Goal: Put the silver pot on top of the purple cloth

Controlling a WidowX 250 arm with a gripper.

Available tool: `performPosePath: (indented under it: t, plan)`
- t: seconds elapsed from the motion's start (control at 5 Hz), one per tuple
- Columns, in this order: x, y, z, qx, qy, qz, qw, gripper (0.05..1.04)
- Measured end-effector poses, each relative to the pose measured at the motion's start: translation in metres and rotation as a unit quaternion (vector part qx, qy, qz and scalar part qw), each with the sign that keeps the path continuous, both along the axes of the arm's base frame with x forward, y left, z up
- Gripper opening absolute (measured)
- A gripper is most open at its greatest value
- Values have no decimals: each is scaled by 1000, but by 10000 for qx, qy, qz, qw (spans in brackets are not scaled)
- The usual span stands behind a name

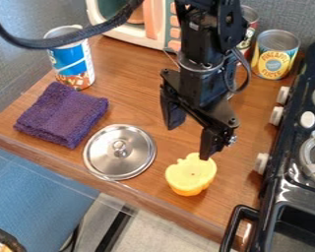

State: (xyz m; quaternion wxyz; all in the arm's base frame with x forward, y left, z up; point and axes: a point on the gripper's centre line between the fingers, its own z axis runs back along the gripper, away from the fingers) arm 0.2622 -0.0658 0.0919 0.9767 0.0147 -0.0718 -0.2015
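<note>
My black gripper [189, 134] hangs over the middle of the wooden counter, open, with nothing between its fingers. Lower left of it lies a round, shiny silver lid [108, 155] with a small knob at its centre; I see no pot body under it. The folded purple cloth [61, 115] lies flat farther left and a little toward the back. A narrow strip of wood separates cloth and lid. The gripper stands to the right of both.
A yellow cup-shaped toy [190, 174] sits just below the gripper, near the front edge. A blue-and-white can [72, 60] stands behind the cloth. Other cans, including a pineapple can [274, 54], and a toy microwave [130, 22] are behind; a black stove [298, 152] borders the right.
</note>
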Motion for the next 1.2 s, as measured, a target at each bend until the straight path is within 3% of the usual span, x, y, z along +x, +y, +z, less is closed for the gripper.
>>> performPosePath:
  t: [0.2, 0.4, 1.2]
  plan:
    - [-2, 1, -7, 47, 129, 16, 9999, 1001]
    - [12, -4, -14, 33, 203, 68, 9998, 1001]
    - [114, -24, -22, -181, -47, 654, 9977, 1001]
